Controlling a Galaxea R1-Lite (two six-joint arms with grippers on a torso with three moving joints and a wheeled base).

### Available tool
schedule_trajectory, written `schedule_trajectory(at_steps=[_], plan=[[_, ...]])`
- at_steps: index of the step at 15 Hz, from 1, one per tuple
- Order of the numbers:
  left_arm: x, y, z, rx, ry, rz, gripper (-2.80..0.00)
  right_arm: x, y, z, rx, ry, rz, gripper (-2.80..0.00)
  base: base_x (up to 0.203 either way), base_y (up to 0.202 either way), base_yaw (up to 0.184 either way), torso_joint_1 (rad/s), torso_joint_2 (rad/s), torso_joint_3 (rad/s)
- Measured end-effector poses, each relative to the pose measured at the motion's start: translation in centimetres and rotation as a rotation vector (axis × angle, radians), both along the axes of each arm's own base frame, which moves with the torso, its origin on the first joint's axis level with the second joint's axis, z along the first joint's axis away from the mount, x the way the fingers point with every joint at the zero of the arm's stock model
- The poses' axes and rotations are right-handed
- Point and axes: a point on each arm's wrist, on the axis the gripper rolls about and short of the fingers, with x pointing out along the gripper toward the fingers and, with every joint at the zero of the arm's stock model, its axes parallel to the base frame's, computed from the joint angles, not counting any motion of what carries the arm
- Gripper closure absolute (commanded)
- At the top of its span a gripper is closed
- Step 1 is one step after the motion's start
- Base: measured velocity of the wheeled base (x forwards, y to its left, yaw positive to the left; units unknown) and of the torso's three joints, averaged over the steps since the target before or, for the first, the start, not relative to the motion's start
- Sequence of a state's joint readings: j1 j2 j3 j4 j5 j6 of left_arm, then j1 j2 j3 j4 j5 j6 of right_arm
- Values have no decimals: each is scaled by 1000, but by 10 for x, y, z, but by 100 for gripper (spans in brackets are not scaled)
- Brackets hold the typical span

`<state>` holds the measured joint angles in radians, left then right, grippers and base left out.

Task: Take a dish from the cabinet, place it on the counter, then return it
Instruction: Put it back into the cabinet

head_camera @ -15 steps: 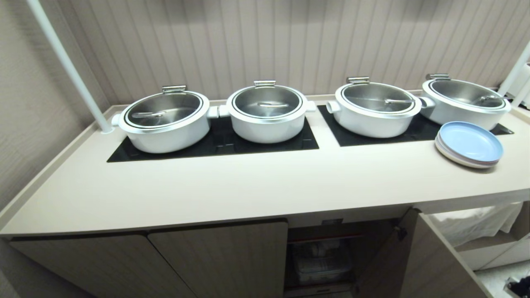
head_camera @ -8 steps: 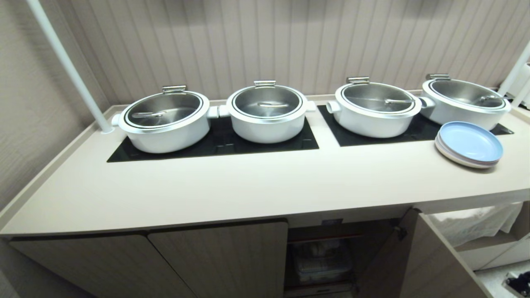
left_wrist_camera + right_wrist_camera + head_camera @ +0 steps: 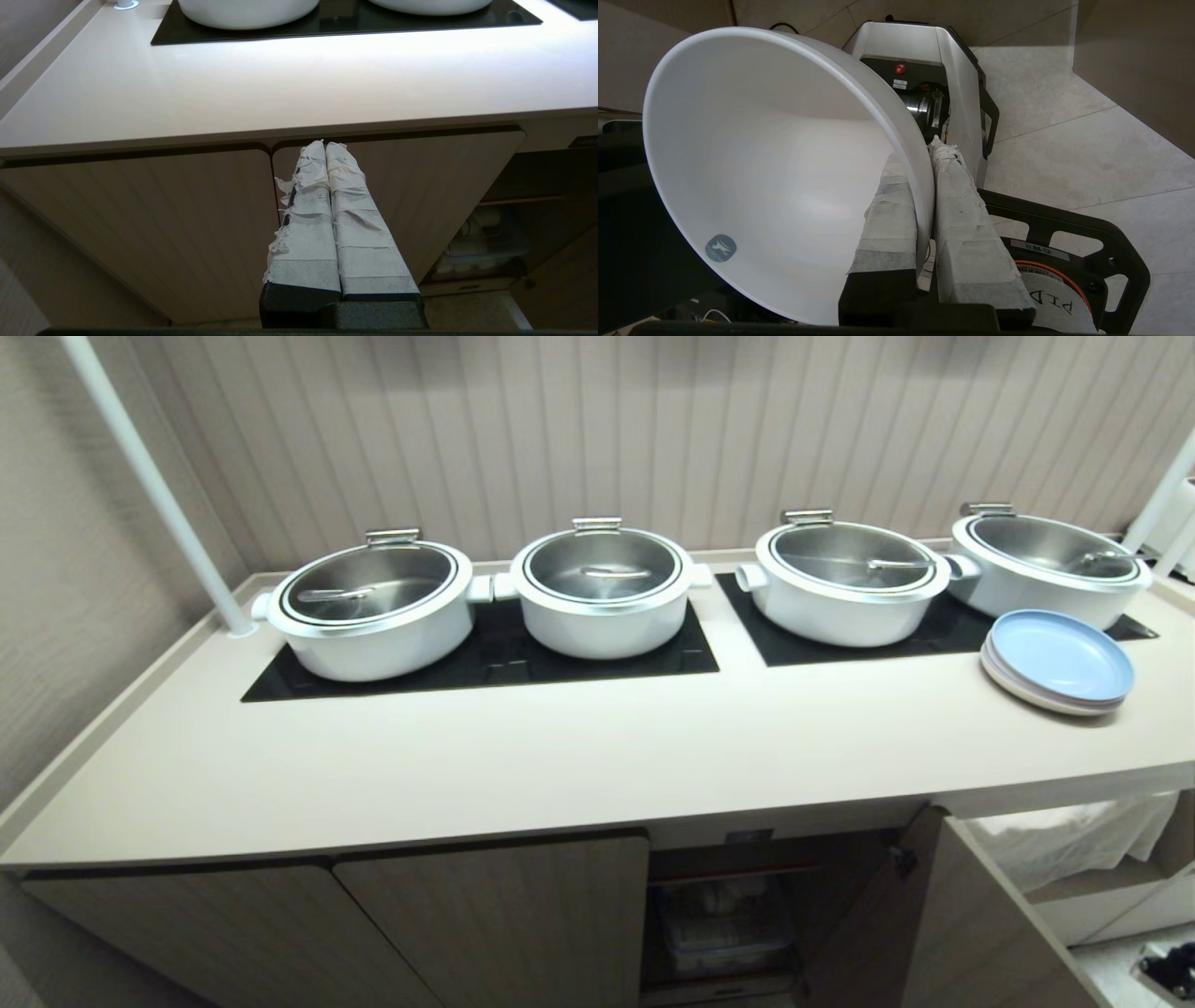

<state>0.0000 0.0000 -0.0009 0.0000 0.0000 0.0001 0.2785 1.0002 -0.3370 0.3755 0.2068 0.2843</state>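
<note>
While neither arm shows in the head view, the right wrist view has the right tool (image 3: 924, 186) pinching the rim of the dish (image 3: 752, 154), a plain white glossy bowl, with one taped finger inside the wall and the other outside it. That bowl fills the left and centre of the frame, tilted on edge with its hollow facing the camera, and a small round grey sticker (image 3: 721, 248) sits on its inner surface at lower left. Behind it, at upper centre, stands the robot's white base (image 3: 943, 70) over a pale tiled floor (image 3: 1087, 154).

In the left wrist view the left tool (image 3: 325, 145) has its two tape-wrapped fingers pressed together, holding nothing, at lower centre of the frame in front of a closed cabinet door (image 3: 140, 219).

Across the middle of the head view runs the beige desk (image 3: 560, 756), with four white pots (image 3: 602, 583) under clear glass lids standing on two black glass panels (image 3: 485, 663) along the upper half. At the right, a stack of plates (image 3: 1060, 661) with a pale blue one on top lies just beside the rightmost pot. Below the desk, at lower centre, the cabinet (image 3: 485, 924) has one door (image 3: 971, 933) swung open toward lower right, and a clear plastic bin (image 3: 724, 924) sits on its inner shelf in shadow.
</note>
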Motion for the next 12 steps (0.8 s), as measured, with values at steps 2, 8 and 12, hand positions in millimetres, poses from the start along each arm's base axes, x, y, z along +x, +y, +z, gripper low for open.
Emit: schedule_trajectory(at_steps=[2, 8, 12], plan=[[0, 0, 0, 0, 0, 0, 0, 0, 0, 0, 0, -2, 0, 0, 0, 0, 0, 0, 0, 0], [0, 0, 0, 0, 0, 0, 0, -1, 1, 0, 0, 8, 4, 0, 0, 0, 0, -32, 74, 38], [0, 0, 0, 0, 0, 0, 0, -2, 2, -1, 6, 19, 5, 0, 0, 0, 0, -56, 130, 63]])
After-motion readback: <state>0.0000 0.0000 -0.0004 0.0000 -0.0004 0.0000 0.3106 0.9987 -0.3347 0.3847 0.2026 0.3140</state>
